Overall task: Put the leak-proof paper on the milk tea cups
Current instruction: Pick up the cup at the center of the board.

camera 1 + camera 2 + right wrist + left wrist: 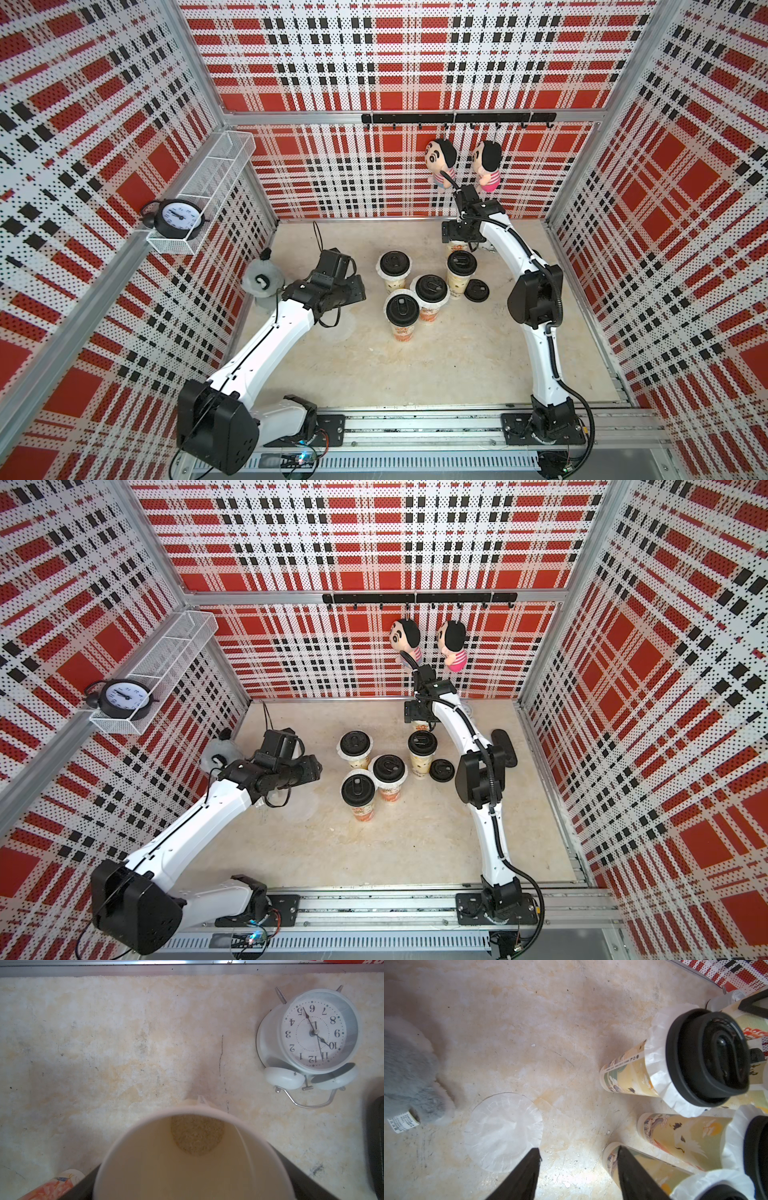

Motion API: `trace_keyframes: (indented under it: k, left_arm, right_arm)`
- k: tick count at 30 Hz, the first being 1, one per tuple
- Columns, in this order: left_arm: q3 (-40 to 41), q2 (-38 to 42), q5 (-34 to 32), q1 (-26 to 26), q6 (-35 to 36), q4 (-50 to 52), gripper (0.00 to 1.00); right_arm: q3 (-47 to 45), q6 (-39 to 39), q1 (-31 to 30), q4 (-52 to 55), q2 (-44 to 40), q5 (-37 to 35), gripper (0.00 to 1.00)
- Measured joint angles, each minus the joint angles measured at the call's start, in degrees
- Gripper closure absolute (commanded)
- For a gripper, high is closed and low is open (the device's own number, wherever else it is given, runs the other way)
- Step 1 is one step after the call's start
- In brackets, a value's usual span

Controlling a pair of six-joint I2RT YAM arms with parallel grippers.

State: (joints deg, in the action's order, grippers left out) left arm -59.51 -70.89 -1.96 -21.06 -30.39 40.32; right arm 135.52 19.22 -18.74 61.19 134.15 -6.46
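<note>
Our left claw hangs open, paper just beside it, ready for picking; right claw straddles the bare cup, likely steadying it; we cannot tell its grip.

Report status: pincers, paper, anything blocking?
Left pincer open, empty, by loose paper. Right pincer astride bare cup, grip unclear. Four cups papered and lidded. Clock near bare cup, clear of it.

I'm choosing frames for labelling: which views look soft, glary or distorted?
Both top views: wide-angle perspective, evenly lit, sharp. Left wrist: the leak-proof paper is crisp, with a glare patch on the table beside it. Right wrist: the open cup fills the foreground out of focus; the white clock is sharp.
</note>
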Motion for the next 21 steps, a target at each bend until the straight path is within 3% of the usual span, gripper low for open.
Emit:
trace_keyframes:
  k: [13, 21]
  left_arm:
    - [0.1, 0.0, 0.0, 0.0, 0.0, 0.0, 0.37]
    - [0.7, 0.6, 0.0, 0.0, 0.0, 0.0, 0.37]
  right_arm:
    - [-2.0, 0.8, 0.0, -3.6, -0.5, -2.0, 0.16]
    - [-13.9, 2.1, 0.6, -7.7, -7.8, -5.8, 0.18]
